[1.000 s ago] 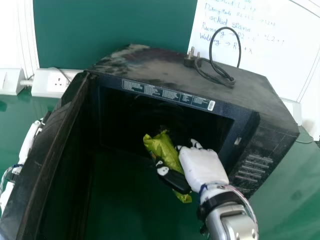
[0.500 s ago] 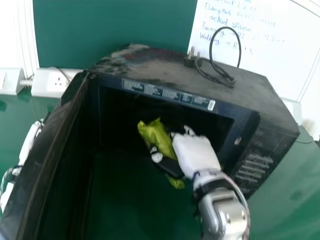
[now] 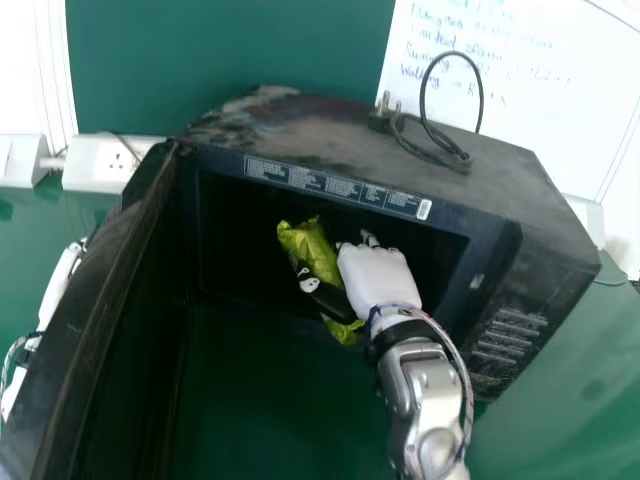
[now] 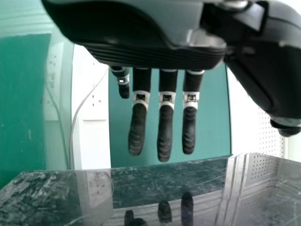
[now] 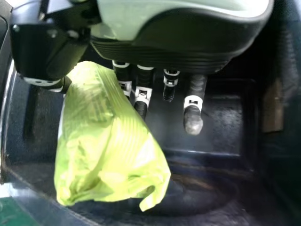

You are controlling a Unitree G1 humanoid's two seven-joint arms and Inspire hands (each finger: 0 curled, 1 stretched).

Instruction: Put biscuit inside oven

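While partly inside the oven (image 3: 350,135) — biscuit (image 3: 310,248) clamped in right fingers (image 3: 368,239) — left fingers (image 3: 60,282) apart.

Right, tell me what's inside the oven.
The green packet, held by the right robot hand, is partly inside the oven, before its dark interior. Whatever the packet covers there cannot be seen.
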